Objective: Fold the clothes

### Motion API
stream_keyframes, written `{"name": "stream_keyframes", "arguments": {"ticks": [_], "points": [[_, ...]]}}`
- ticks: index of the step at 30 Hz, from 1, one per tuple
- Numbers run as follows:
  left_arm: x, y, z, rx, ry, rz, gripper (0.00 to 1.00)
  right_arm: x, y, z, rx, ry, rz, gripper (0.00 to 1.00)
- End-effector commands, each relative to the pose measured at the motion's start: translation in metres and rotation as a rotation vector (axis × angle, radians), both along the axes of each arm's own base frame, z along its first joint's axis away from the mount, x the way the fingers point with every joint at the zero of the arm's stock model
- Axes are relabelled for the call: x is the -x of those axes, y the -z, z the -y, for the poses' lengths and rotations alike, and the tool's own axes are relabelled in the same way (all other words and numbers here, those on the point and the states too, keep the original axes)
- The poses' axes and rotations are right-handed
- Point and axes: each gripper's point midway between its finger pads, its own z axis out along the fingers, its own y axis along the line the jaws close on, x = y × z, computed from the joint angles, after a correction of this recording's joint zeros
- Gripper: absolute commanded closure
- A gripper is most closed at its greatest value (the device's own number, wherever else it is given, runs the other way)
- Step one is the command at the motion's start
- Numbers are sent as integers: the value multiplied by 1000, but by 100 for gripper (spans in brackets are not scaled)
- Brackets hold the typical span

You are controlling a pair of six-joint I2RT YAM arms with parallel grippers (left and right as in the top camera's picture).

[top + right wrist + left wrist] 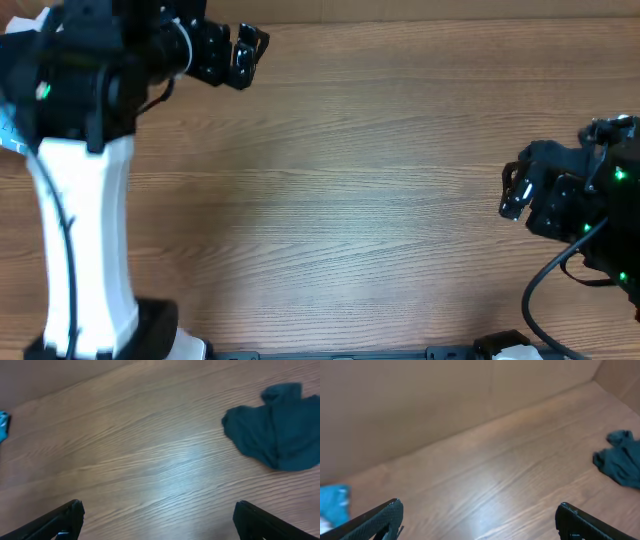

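Note:
A crumpled dark slate-blue garment (280,430) lies on the wooden table (150,450) at the upper right of the right wrist view. It shows again at the right edge of the left wrist view (621,461). A light-blue garment (332,505) peeks in at the lower left there, and a sliver of it (8,135) shows at the overhead's left edge. My left gripper (480,512) is open over bare wood, at the table's far left (245,55). My right gripper (159,512) is open too, nothing between its fingers, at the right side (513,192). Neither touches any cloth.
A brown cardboard wall (445,400) runs along the table's far edge. The left arm's white column (85,250) stands at the front left. Black cables (545,290) trail by the right arm.

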Motion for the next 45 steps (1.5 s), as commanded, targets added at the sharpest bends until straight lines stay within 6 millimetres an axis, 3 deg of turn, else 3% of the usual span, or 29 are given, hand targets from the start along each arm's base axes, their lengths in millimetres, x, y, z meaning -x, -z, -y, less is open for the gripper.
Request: {"name": "stream_keyframes", "arguments": {"ticks": [1,7,9,11,14,20,26,29,34,37,39,45], "points": [[92,-86,-21,20,-78,230,0,-18,7,5,48,33,-31,0],[205,-95,-50,-9,-141,264,0,-38,26,-1,64,30,-119,0],[226,-93,-53,-2,-137,285,0,-43,26,-3,58,26,-116,0],[235,-70,-54,1,-139,267,0,-46,24,-4,53,27,-98,0],[212,-27,-43,47,-112,308,0,-46,24,-4,53,27,-97,0],[126,98,-29,220,-174,350,0,-57,16,-6,43,28,-48,0],[83,152,-51,170,-343,318,0,-59,15,-7,39,27,-36,0],[69,192,-49,127,-349,187,0,-60,15,-7,39,27,-36,0],[52,242,-46,82,-355,50,0,-60,15,-7,39,27,-36,0],[33,252,-43,136,-386,35,0,-60,15,-7,39,27,-35,0],[24,246,-42,150,-383,77,0,-60,15,-7,39,27,-35,0],[22,242,-42,155,-383,97,0,-59,15,-7,39,27,-36,0]]}}
